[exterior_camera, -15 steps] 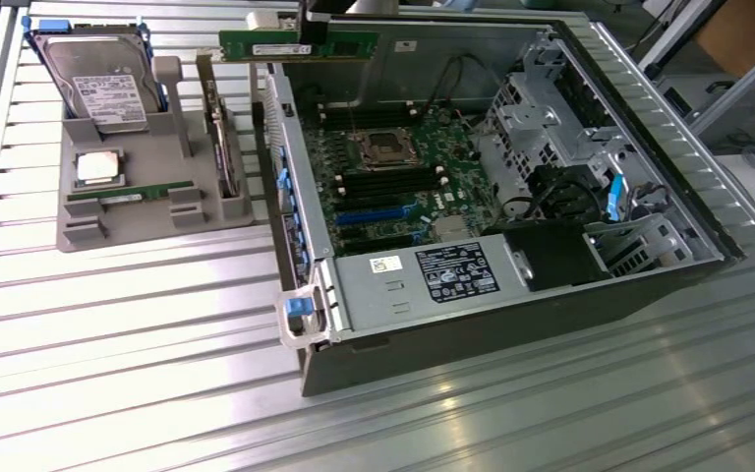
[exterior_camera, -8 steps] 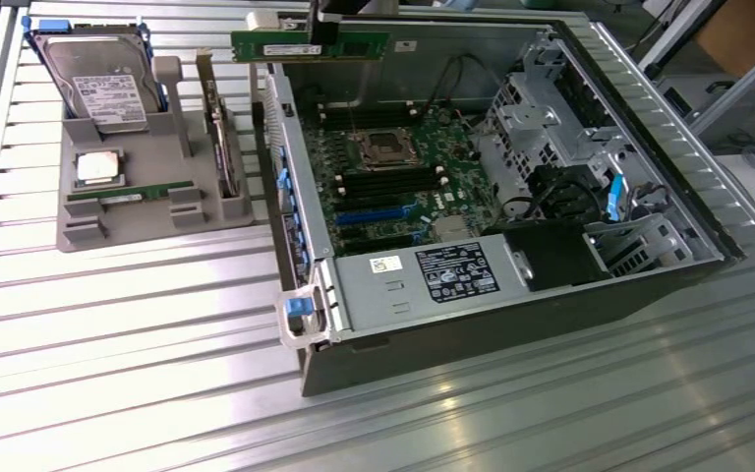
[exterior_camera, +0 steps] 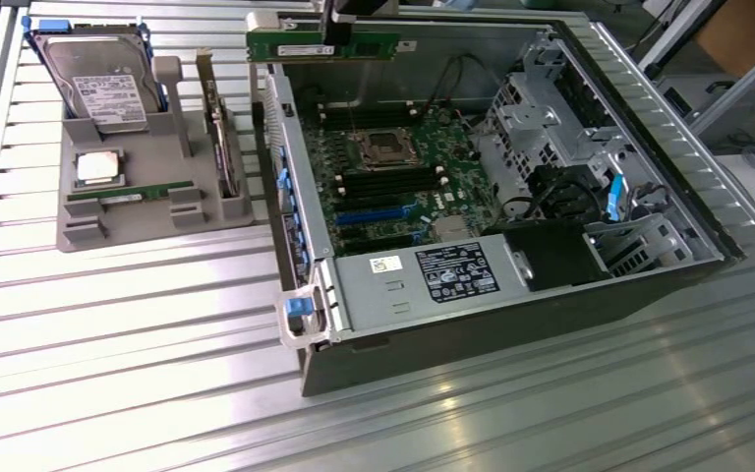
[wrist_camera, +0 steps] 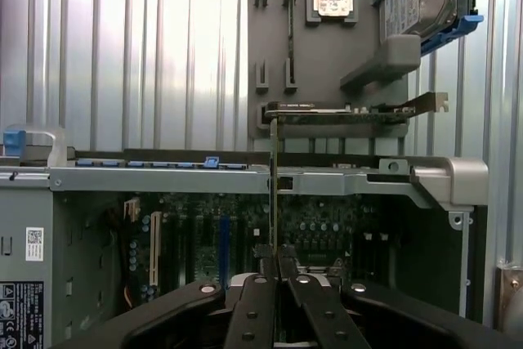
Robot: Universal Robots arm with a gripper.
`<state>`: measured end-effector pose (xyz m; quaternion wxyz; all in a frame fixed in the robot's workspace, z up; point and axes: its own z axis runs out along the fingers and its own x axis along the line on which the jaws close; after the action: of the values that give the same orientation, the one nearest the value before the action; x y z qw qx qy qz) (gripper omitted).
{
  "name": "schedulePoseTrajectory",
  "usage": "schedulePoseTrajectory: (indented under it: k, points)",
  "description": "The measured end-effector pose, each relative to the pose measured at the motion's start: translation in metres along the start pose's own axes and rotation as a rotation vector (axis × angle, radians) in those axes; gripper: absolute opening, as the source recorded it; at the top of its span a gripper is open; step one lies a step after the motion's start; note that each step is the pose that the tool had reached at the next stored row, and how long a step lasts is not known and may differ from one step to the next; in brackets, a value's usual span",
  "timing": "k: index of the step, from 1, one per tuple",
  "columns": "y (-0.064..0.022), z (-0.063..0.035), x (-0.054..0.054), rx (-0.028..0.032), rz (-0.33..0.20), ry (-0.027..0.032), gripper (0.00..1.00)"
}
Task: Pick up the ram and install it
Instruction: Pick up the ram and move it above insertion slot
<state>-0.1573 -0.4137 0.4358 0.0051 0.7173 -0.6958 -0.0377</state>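
The black two-fingered gripper (exterior_camera: 339, 28) is clenched on the middle of the long, thin green ram stick (exterior_camera: 292, 46). It holds the stick level in the air over the far rim of the open grey metal computer case (exterior_camera: 483, 339). Gripping it mid-length probably balances it, contact edge down, for the slots. The case holds a green motherboard (exterior_camera: 365, 221) with black memory slots (exterior_camera: 384, 185) and a silver power supply (exterior_camera: 431, 275). At the exterior view's left, a grey moulded holder (exterior_camera: 129, 226) carries a second green stick (exterior_camera: 129, 192), a square silver processor chip (exterior_camera: 98, 167), a hard drive (exterior_camera: 102, 84) and a bracketed card (exterior_camera: 224, 147).
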Motion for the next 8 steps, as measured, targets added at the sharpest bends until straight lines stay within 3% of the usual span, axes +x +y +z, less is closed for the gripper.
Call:
schedulePoseTrajectory:
  k: [8]
  points:
    - [-0.0131,-0.0001,0.000,0.0000,0.000,0.0000,0.12]
